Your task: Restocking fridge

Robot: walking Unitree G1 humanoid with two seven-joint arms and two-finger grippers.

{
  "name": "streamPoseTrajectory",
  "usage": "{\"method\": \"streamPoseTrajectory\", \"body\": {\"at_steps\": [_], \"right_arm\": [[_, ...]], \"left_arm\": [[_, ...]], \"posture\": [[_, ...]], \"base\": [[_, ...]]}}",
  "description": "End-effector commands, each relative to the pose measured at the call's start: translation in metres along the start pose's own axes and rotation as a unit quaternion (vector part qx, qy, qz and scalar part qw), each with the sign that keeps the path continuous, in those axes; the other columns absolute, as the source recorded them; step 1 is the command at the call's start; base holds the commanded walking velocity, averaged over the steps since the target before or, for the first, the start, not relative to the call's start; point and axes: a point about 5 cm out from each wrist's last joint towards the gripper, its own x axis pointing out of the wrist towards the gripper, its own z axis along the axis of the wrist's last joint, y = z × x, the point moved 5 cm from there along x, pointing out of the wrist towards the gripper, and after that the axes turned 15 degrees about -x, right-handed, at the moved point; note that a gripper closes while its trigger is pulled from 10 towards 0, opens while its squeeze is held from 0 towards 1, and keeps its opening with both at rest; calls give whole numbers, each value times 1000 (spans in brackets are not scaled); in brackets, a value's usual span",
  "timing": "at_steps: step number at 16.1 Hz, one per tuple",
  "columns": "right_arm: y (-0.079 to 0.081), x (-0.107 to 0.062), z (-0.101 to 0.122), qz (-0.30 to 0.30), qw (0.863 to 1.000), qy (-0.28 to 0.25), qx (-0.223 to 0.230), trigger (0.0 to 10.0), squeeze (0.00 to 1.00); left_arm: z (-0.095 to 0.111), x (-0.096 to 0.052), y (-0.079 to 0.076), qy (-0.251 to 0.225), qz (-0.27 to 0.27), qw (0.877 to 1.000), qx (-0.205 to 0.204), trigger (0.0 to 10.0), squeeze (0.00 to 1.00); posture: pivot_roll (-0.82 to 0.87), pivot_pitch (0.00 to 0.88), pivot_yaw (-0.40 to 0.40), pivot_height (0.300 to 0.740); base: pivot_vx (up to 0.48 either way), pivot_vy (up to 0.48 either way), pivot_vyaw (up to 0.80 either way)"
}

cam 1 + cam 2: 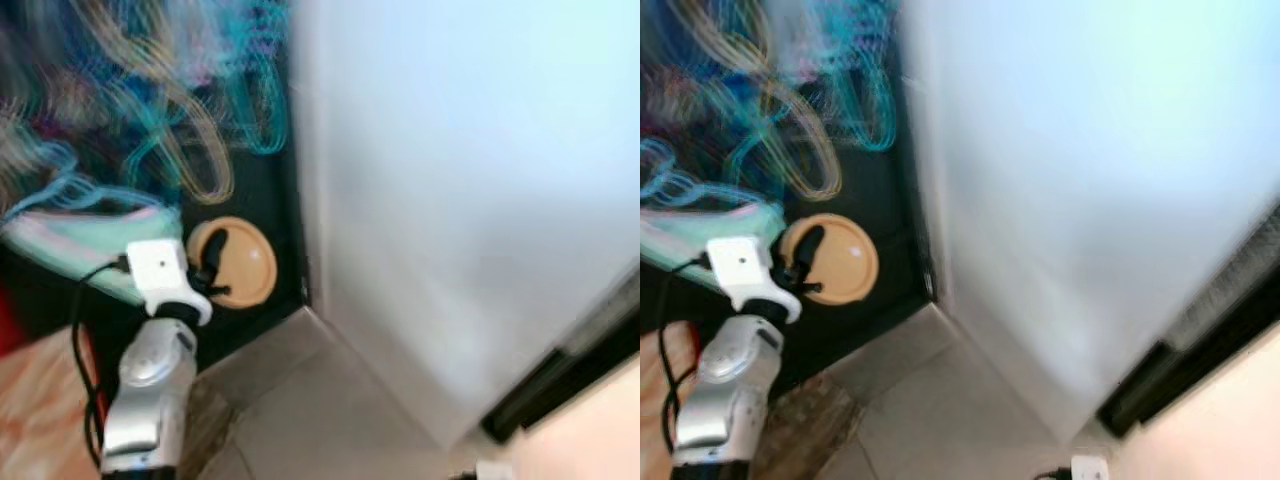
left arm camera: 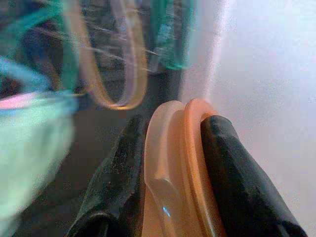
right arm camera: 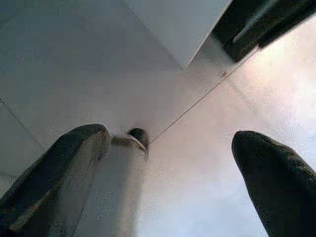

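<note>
While the head views are motion-blurred, the biggest thing in them is a pale white fridge panel [image 1: 470, 190], tall and flat, covering the right half of both eye views; its lower corner meets the floor near the middle; a dark strip [image 1: 560, 375] runs along its lower right edge.

Grey tiled floor [image 1: 300, 400] below the panel, grout lines visible in the right wrist view too; dark mat or surface [image 1: 880, 260] to the left of the panel, with smeared teal, tan and pink streaks [image 1: 150, 110] above it, too blurred to identify.

Left arm [image 1: 150, 385] silver, rising from the lower left, white wrist block on top, black cable alongside.

Left gripper [image 2: 170, 163] clamped on a round tan lidded tub: one black finger [image 2: 118, 182] on each face, rim edge-on between them in the left wrist view; tub held off the ground, just beside the panel's left edge, in front of the dark surface.

Right gripper [image 3: 168, 163] hangs low over the tiles, pointing down; its two black fingers [image 3: 59, 168] spread wide apart, nothing between them; a pale cylindrical part sits beside one finger, unclear what it is.
</note>
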Motion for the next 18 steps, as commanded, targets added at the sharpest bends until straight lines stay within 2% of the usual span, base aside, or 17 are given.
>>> {"method": "streamPoseTrajectory", "body": {"at_steps": [1,6,8,12,14,15,18], "right_arm": [[-3,-2,-7,-3,1000,8,-2,10000,0],[-3,-2,-8,-4,1000,9,0,10000,0],[-3,-2,-8,-3,1000,8,-1,10000,0],[-3,-2,-8,-4,1000,9,-2,10000,0],[-3,-2,-7,-4,1000,9,-1,10000,0],[-3,-2,-7,-4,1000,9,-1,10000,0],[-3,-1,-6,-5,1000,8,0,10000,0]], "left_arm": [[-1,1,-11,-1,-17,1000,-9,10000,0],[-3,0,-6,5,-11,1000,-5,10000,0],[-12,-1,2,25,2,1000,12,10000,0],[-24,-5,25,52,37,998,9,10000,0],[-43,-9,43,90,60,994,13,10000,0],[-63,-14,56,126,79,989,4,10000,0],[-103,-31,89,194,124,973,-6,10000,0]], "posture": [[23,44,79,740],[22,48,78,740],[26,63,78,740],[24,67,76,740],[21,68,77,740],[24,68,76,740],[23,66,78,740]], "base": [[0,0,-775],[0,0,-775],[0,0,-775],[0,0,-775],[0,0,-775],[0,0,-775],[0,0,-775]]}}
